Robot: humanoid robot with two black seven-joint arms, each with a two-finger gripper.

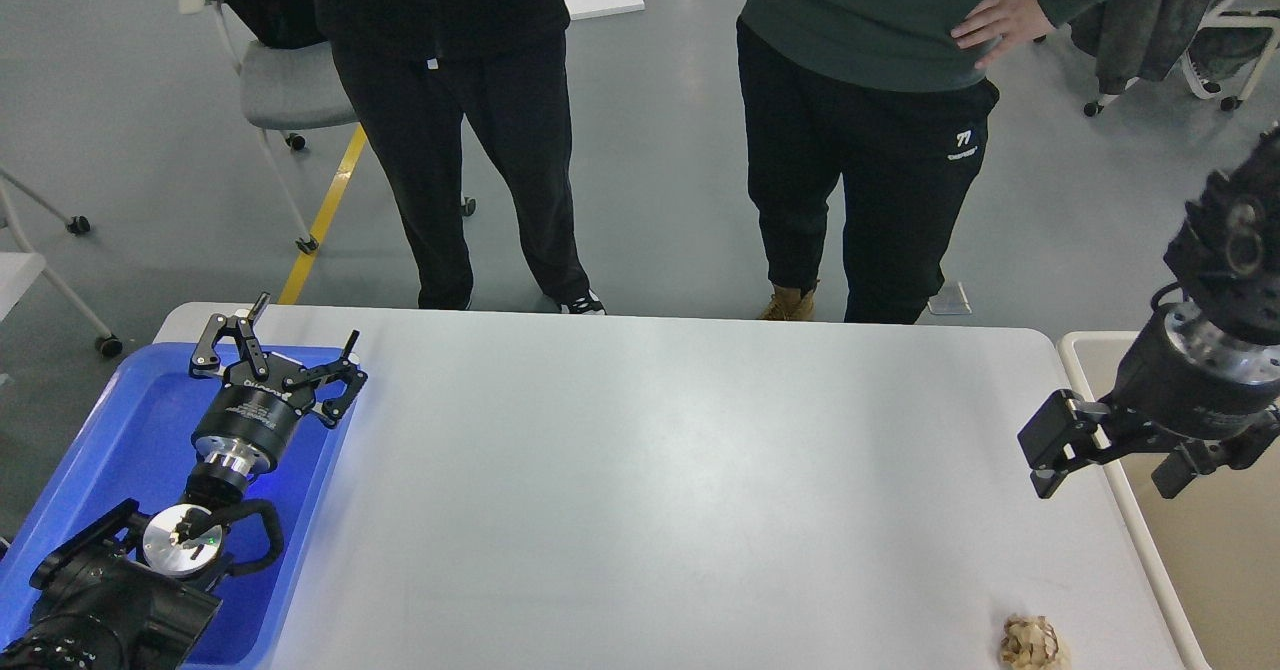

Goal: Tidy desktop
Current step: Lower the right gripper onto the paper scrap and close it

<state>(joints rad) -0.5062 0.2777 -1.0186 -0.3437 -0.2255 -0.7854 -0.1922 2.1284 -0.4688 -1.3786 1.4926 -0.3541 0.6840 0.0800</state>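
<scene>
The desktop (660, 490) is a wide white-grey tabletop with rounded corners. A crumpled brown paper ball (1031, 642) lies on it near the front right corner. My left gripper (283, 344) is open and empty above the far end of the blue tray (90, 450) at the left. My right gripper (1110, 460) is open and empty, held over the right edge of the desktop, beside the beige bin (1215, 550), well behind the paper ball.
Two people in dark trousers (470, 150) (860, 150) stand right behind the far edge of the desktop. A grey wheeled chair (285, 90) stands at the back left. A yellow floor line (325, 210) runs behind the table.
</scene>
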